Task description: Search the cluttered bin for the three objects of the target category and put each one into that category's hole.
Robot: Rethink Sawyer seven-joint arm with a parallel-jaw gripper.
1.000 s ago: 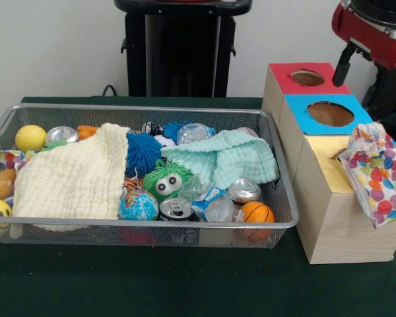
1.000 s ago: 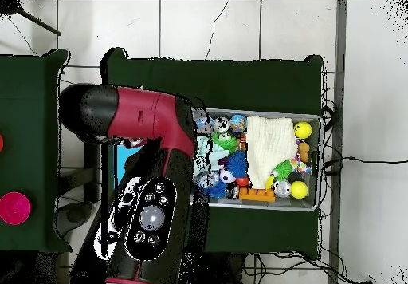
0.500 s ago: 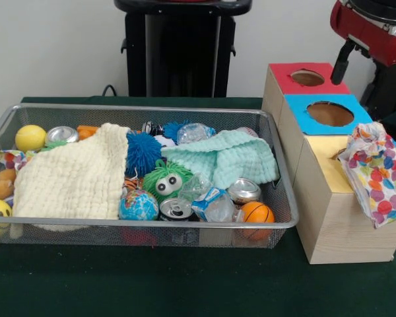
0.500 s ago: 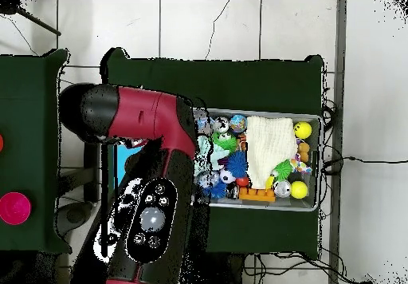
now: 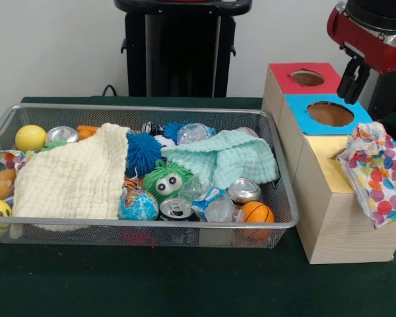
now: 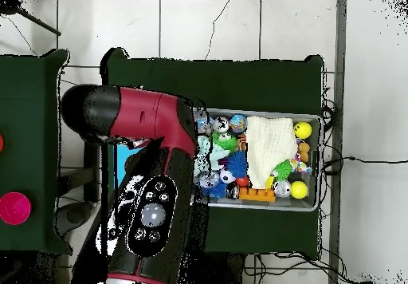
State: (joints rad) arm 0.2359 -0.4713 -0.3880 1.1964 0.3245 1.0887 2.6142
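A wire bin (image 5: 152, 226) holds mixed clutter: a cream cloth (image 5: 72, 178), a mint cloth (image 5: 224, 157), crushed cans (image 5: 177, 209), a crumpled plastic bottle (image 5: 211, 201), a globe ball (image 5: 138, 206), an orange ball (image 5: 257, 212), a blue spiky ball (image 5: 143, 152) and a green fuzzy toy (image 5: 165, 181). To its right stands a wooden box with a red hole (image 5: 307, 78), a blue hole (image 5: 330, 113) and a yellow top (image 5: 330, 155). My gripper (image 5: 352, 82) hangs partly open and empty just above the blue hole's far right corner. In the overhead view the arm (image 6: 151, 209) hides the box.
A colourful dotted bag (image 5: 378, 173) drapes over the yellow end of the box. Yellow balls (image 5: 30, 137) and another can (image 5: 61, 135) lie at the bin's left end. In the overhead view the bin (image 6: 312, 205) lies right of the arm.
The gripper has partly closed in the front view, so both gripper fingers now show above the blue hole. Nothing in the bin has moved.
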